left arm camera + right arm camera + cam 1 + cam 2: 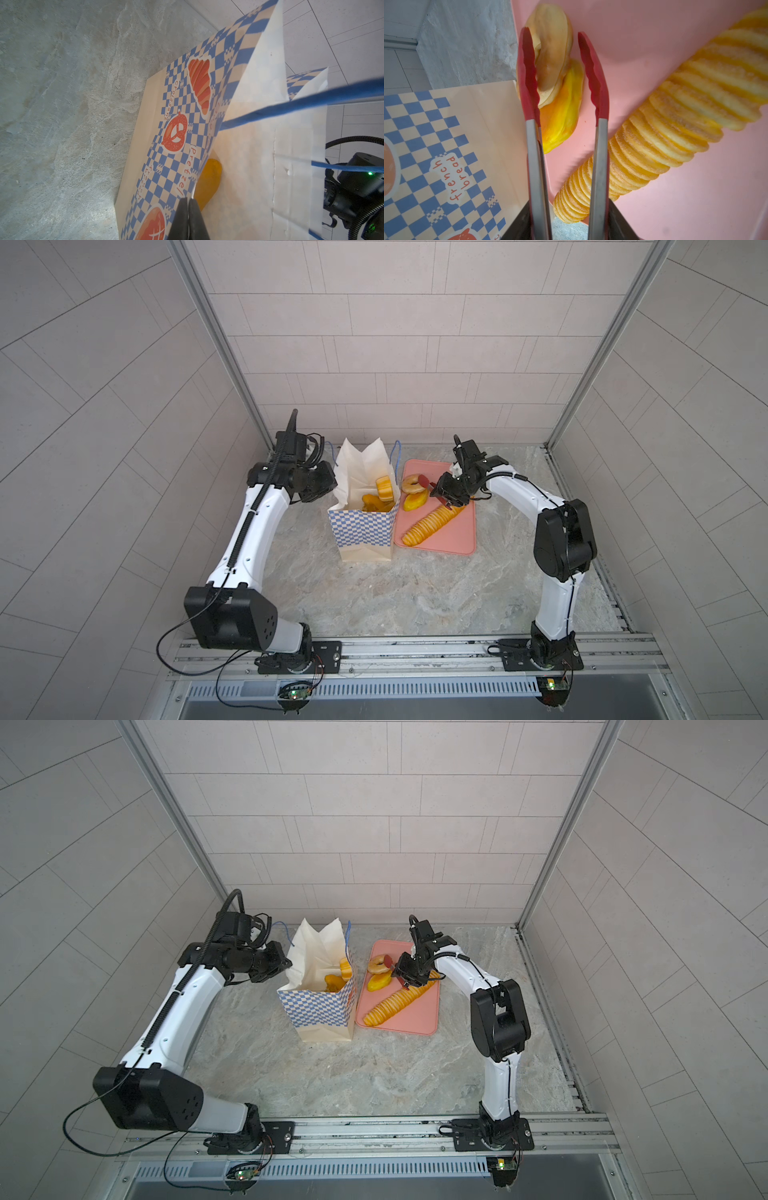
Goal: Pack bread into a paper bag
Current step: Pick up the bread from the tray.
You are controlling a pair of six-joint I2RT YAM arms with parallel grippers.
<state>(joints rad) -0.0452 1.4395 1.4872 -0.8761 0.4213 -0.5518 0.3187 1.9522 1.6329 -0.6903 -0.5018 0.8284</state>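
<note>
The paper bag [363,531] stands upright and open left of the pink tray [455,537]. My left gripper [188,200] is shut on its left rim. Inside the bag lie a bun [384,488] and darker pastries [372,502]. On the tray are a ring doughnut [552,47], an oval roll [562,116] and a long ridged baguette [664,128]. My right gripper [569,220] is shut on the steel arms of the red tongs [593,79]. The tongs' tips stand apart, one on each side of the doughnut and roll.
Blue cord handles [307,101] hang off the bag's top. The bag's right wall [446,135] is close beside the left tong arm. Tiled walls close in the back and both sides of the marble table [395,597].
</note>
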